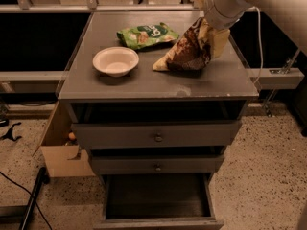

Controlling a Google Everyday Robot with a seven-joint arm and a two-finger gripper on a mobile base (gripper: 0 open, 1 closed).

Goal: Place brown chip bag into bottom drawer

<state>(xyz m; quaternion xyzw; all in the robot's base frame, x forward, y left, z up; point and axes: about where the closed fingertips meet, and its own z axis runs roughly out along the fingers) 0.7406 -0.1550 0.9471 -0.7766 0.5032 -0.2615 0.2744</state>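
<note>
The brown chip bag (186, 51) lies on the right side of the grey cabinet top (144, 83), its cream-yellow tip pointing left toward the bowl and its right end raised against my arm. My gripper (209, 28) is at that raised right end, partly hidden behind my white wrist. The bottom drawer (158, 222) stands pulled open below the two knobbed drawers, its dark inside showing nothing in it.
A white bowl (115, 61) sits at the left of the top and a green bag (146, 34) lies behind it. The top drawer (156, 134) and middle drawer (157, 165) stand slightly out. A cardboard box (60, 150) and a black cable (19, 186) are on the floor at left.
</note>
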